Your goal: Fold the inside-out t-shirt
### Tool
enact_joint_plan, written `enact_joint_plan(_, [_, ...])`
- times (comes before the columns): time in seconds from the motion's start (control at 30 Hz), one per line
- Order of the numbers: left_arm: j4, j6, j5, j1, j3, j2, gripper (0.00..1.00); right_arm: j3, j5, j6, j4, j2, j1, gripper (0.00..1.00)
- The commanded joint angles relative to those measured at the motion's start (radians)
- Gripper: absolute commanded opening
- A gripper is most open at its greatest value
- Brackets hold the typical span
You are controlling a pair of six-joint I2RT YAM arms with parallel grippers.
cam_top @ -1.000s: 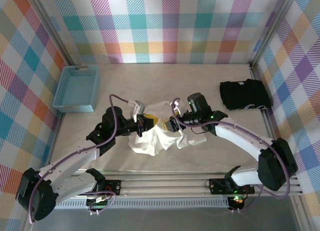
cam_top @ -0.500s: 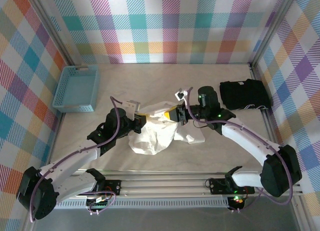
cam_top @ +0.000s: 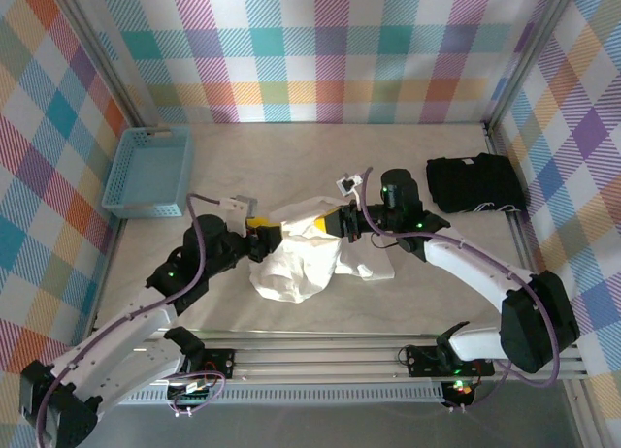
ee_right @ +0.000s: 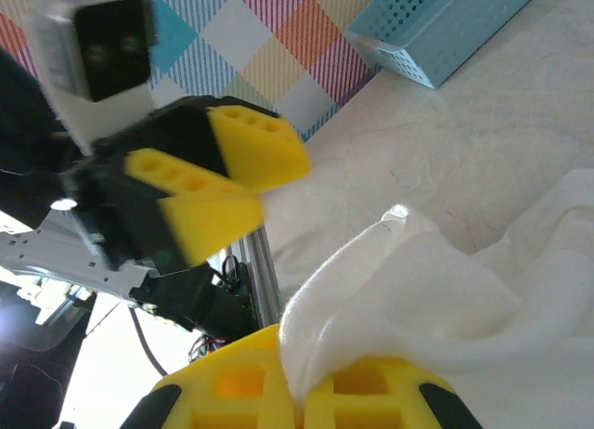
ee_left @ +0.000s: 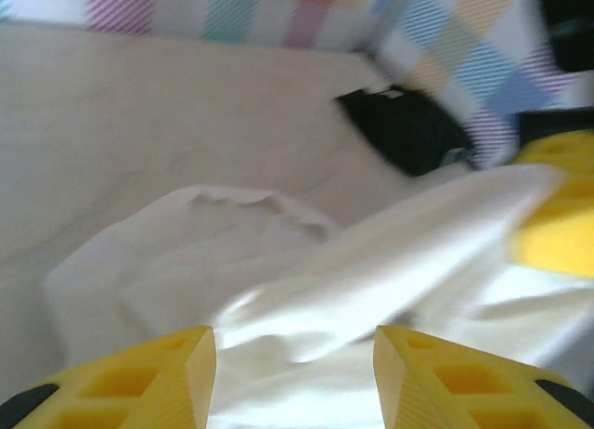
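Fabric of the t-shirt (cam_top: 296, 269) sits crumpled on the surface (cam_top: 320, 162), to the right of the basket (cam_top: 150, 172) and nearer the arm bases than it. The heap's long axis runs roughly sideways, from its basket-side end out to a flat flap on the side far from the basket. One fold is lifted off the heap and drawn into a band, which follows much the same line, leading away from the basket. The right tool (cam_top: 337, 222) is clamped on the far end of that band, its yellow fingers (ee_right: 385, 401) pressed together with white cloth pinched between them. The left tool (cam_top: 264, 237) sits at the basket-side edge of the heap, pointing away from the basket along the band. Its fingers (ee_left: 200, 355) stand apart with nothing between them, and the cloth lies just ahead. A black garment (cam_top: 475, 183) lies beyond the t-shirt from the basket, well apart from both.
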Motion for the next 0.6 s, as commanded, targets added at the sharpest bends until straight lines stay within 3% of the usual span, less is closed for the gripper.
enact_joint_plan(0.0, [0.105, -0.004, 0.281, 0.002, -0.017, 0.028, 0.47, 0.008, -0.003, 0.000, 0.026, 0.010, -0.007, 0.00])
enact_joint_plan(0.13, [0.127, -0.002, 0.387, 0.000, 0.036, 0.150, 0.43, 0.008, 0.002, -0.001, 0.021, 0.008, -0.008, 0.00])
enact_joint_plan(0.57, [0.171, 0.016, 0.374, 0.002, 0.099, 0.307, 0.44, -0.004, 0.007, -0.014, 0.013, -0.005, -0.008, 0.00])
